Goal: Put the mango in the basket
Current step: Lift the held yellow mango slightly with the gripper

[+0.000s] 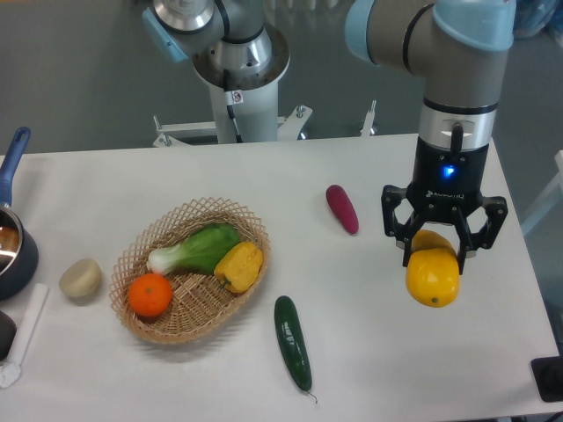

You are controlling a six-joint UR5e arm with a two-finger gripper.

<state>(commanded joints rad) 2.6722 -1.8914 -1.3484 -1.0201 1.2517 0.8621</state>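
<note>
Arm comes in from upper right, wrist angled down over the right side of the counter (pixel 106 176). Gripper (pixel 435 257) clamped on the mango (pixel 433 276), which hangs below the fingers; it is well clear of the counter. Basket (pixel 149 237) sits well apart at left-centre, holding an orange (pixel 149 294), a bok choy (pixel 198 248) and a yellow pepper (pixel 239 266). Cucumber (pixel 293 341) lies just right of the basket; purple eggplant (pixel 342 208) lies between basket and gripper. Potato (pixel 80 278) just left of the basket. Pot (pixel 12 246) at left edge.
</note>
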